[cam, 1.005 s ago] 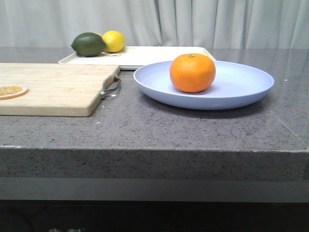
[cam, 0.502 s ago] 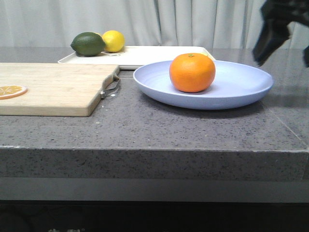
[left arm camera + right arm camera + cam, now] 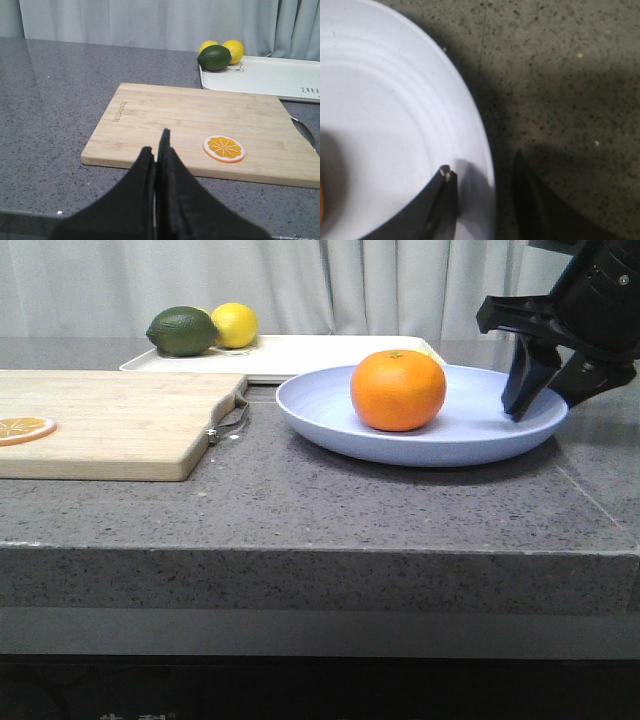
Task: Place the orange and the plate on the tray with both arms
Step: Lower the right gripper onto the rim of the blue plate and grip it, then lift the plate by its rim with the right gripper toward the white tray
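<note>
While the left end effector [image 3: 159, 165] is hanging closed over the near counter [image 3: 300, 510], short of the cutting board [image 3: 110, 420], the right end effector [image 3: 545, 390] is standing open astride the plate's [image 3: 480, 435] right rim, one finger inside, one outside. Closing squarely on that rim and lifting level should keep the orange [image 3: 398, 390], sitting on the plate, from rolling. The tray [image 3: 320, 355] is lying just behind, carrying a lime [image 3: 182, 331] and lemon [image 3: 236, 325].

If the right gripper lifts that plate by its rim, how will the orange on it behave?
The orange is round and sits loose on the shallow plate, so it will likely roll if the plate tilts. The right gripper straddles one edge only, so sagging toward the far side seems likely.
</note>
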Controlling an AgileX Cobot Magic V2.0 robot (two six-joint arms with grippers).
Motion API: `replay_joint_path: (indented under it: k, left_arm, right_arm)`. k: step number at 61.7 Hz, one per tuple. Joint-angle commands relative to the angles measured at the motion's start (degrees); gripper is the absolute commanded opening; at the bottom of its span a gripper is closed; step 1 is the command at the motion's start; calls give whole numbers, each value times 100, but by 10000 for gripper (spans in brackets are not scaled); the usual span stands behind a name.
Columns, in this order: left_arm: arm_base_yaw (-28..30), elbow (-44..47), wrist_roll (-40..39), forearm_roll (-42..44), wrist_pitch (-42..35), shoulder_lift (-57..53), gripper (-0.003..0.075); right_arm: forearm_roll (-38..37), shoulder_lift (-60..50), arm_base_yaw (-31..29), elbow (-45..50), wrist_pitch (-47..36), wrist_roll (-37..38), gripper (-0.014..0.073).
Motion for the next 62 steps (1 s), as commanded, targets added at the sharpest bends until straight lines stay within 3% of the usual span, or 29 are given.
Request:
replay_joint_path:
  k: [1,14,41,62]
  left_arm:
    - [4,-137,-43,-33,-480,-37,-18]
    - [4,-137,-43,-33,-480,-37,-18]
    - [4,-137,-43,-33,-480,-37,-18]
    - [4,-137,-43,-33,-480,-37,-18]
  right_arm:
    - [80,-234,6,-205,-231,-41,135]
    - [157,-234,1,-443,127,-41,-75]
    - [1043,45,1,-2025,705,-45,-66]
    - [1658,1718,1,-4786,1273,-45,-59]
